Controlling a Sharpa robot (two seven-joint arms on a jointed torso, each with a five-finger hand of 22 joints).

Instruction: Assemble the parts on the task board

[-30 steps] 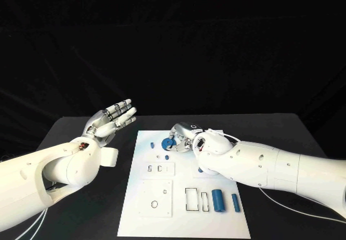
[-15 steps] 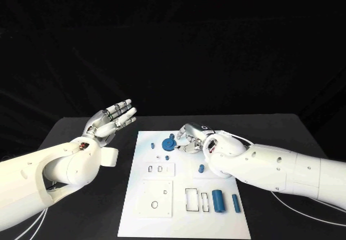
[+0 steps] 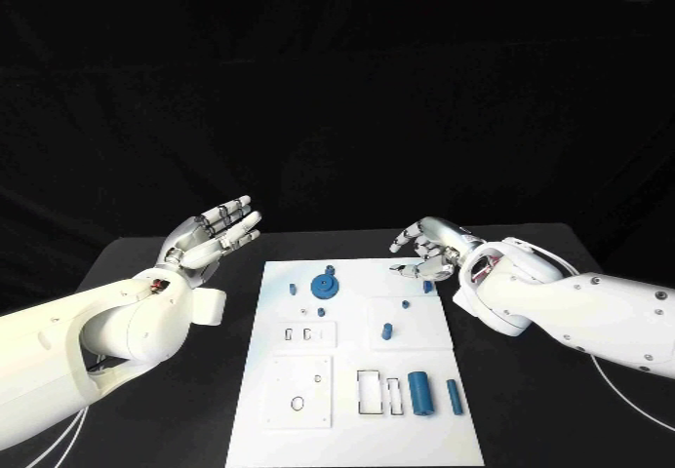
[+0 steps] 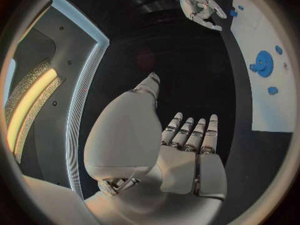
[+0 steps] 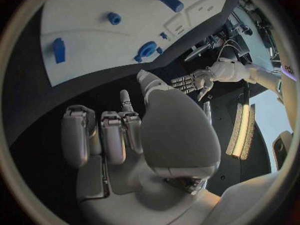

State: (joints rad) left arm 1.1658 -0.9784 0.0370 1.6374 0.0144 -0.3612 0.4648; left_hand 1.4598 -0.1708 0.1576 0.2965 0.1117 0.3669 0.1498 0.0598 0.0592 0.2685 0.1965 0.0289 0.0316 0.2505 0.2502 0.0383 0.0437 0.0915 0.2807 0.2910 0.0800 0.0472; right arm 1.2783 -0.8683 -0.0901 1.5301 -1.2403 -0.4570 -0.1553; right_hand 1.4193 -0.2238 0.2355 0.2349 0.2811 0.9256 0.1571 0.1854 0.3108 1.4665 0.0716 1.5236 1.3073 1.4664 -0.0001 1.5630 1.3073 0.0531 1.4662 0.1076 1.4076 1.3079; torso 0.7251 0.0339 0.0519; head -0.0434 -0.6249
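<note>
On the black surface (image 3: 169, 409) lies the white task board (image 3: 352, 429). At its 10 o'clock the left hand (image 3: 214, 234) hovers, fingers spread, empty. At 1 o'clock the right hand (image 3: 433, 248) hangs loosely curled, empty. A blue gear (image 3: 325, 285) sits at 12.

arms: glossy white, rounded shells | left hand (image 3: 214, 237) & right hand (image 3: 432, 248): silver metal, jointed | thin white cables under both forearms
</note>
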